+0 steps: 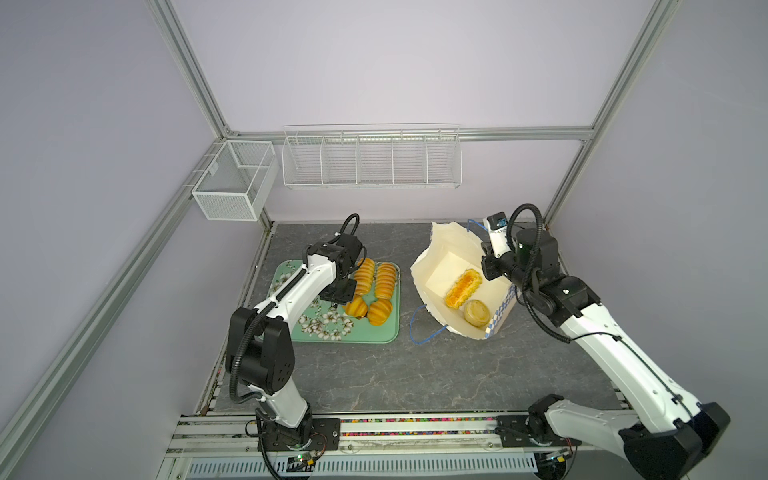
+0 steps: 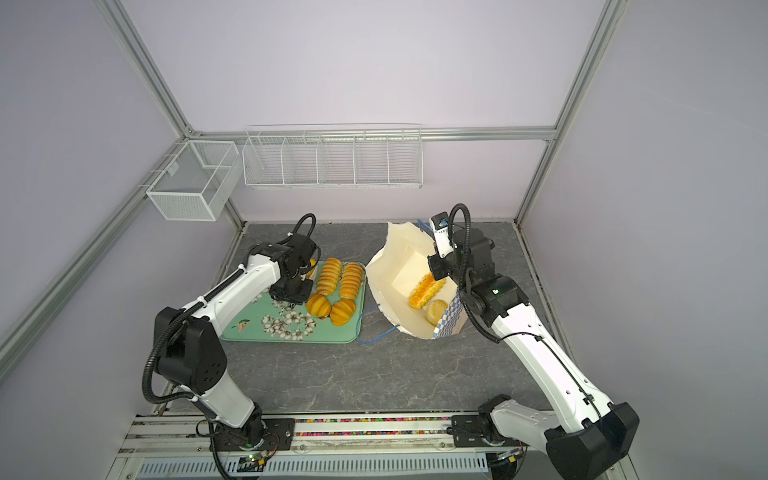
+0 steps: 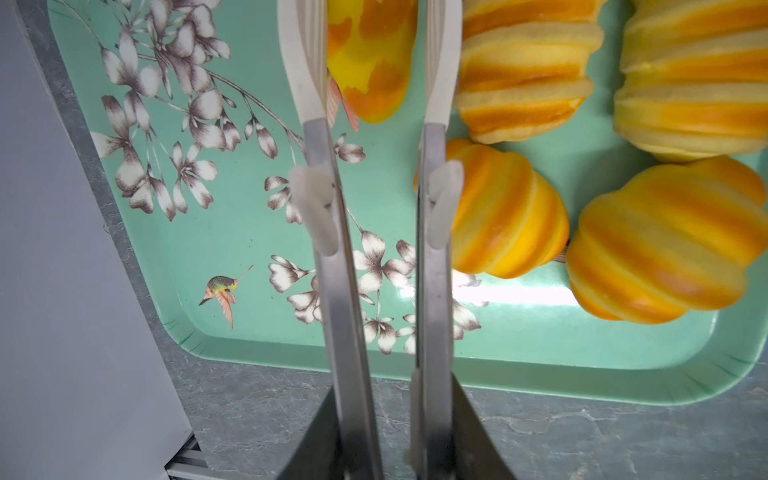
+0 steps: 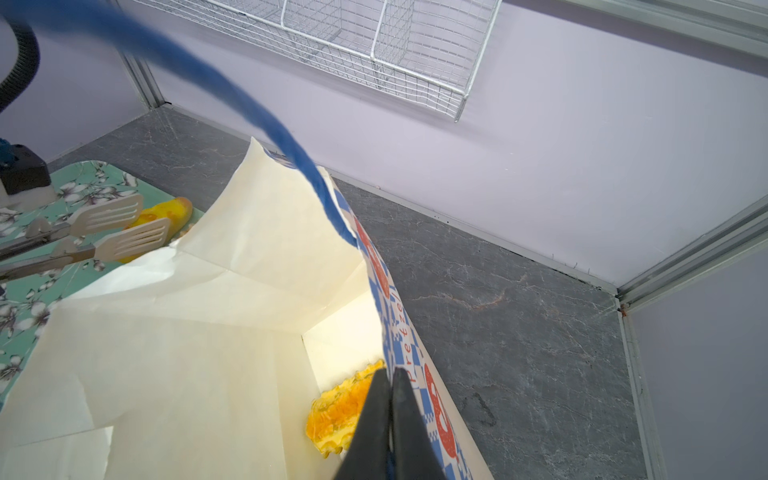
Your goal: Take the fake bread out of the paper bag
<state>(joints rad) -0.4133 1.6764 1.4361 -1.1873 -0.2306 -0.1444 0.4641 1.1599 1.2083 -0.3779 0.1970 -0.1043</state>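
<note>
The paper bag (image 1: 440,257) is tipped open on the worktop (image 1: 415,374), its checkered wall pinched by the closed right pincer (image 4: 390,376). Two pieces of fake bread (image 1: 462,286) are seen inside it. Others lie on the green tray (image 1: 374,332), where the left pincer (image 3: 374,41) is narrowly parted, a rounded yellow bun (image 3: 374,83) seen between its tips.

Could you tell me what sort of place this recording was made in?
Probably a robot lab test cell: an aluminium frame holds plain lilac panels, two arms are bolted to a front rail, and wire baskets hang on the walls.
</note>
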